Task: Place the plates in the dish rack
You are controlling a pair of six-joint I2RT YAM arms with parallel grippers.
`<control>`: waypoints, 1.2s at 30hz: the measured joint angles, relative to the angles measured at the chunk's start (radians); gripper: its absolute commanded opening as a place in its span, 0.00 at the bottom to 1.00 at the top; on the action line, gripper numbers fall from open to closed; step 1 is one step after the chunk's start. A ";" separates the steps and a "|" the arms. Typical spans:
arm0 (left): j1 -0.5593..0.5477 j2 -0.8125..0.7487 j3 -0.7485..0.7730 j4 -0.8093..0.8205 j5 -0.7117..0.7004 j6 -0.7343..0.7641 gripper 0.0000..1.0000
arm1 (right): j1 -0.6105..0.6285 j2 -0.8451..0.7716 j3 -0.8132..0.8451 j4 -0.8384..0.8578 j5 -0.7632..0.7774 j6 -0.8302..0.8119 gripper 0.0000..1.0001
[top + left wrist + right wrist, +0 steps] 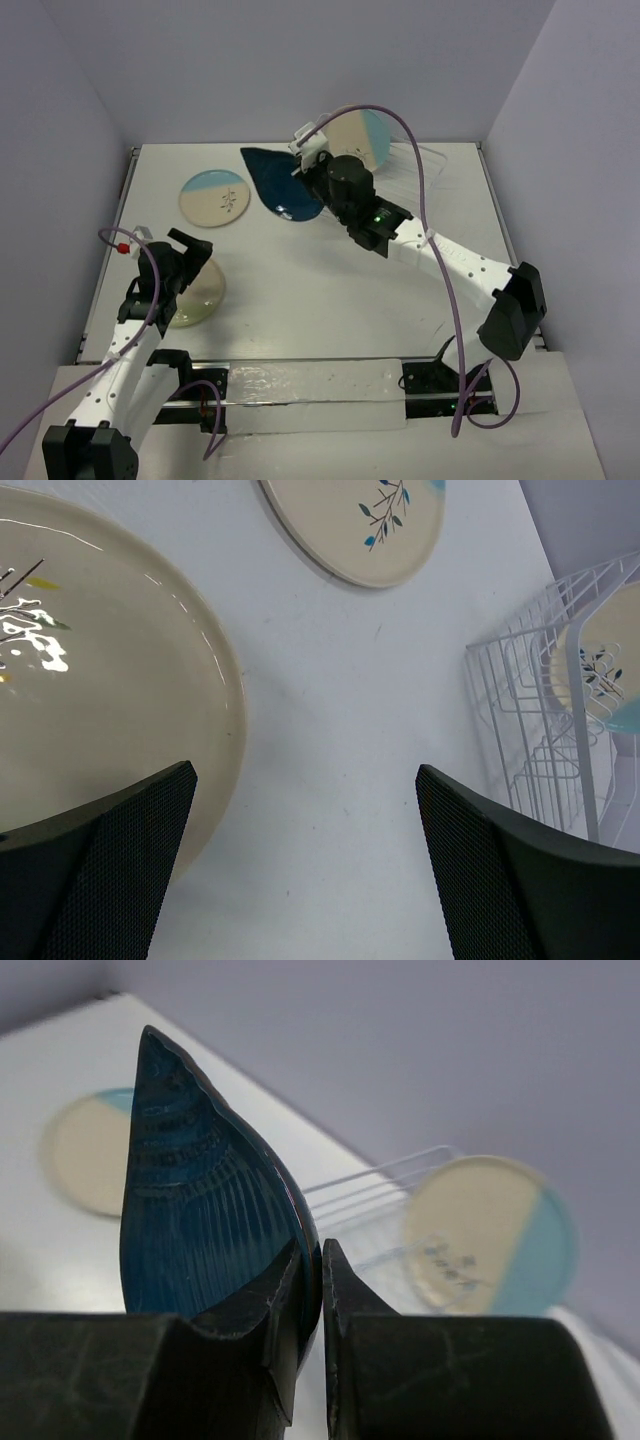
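Note:
My right gripper (312, 1260) is shut on the rim of the dark blue plate (200, 1210), which it holds tilted above the table's far middle (280, 185), left of the dish rack (425, 170). One cream and light blue sprig plate (358, 135) stands upright in the rack; it also shows in the right wrist view (490, 1235) and in the left wrist view (605, 670). The other such plate (214, 197) lies flat at the far left. My left gripper (305, 860) is open, its left finger over the edge of the sprig-patterned cream plate (90, 680) at the near left (200, 295).
The white table (330, 290) ends at grey walls on three sides. The rack's thin wire side (530, 720) stands to the right of my left gripper. A purple cable (425, 190) arcs over the right arm.

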 measured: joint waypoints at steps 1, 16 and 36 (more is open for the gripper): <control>0.000 0.004 0.000 0.003 -0.005 0.000 0.99 | -0.016 0.005 0.013 0.005 0.013 -0.044 0.00; 0.000 0.115 0.059 0.020 -0.083 0.003 0.99 | -0.310 0.351 0.365 0.168 0.140 -0.562 0.00; 0.000 0.151 0.077 0.021 -0.106 0.023 0.99 | -0.373 0.574 0.410 0.239 -0.081 -0.840 0.00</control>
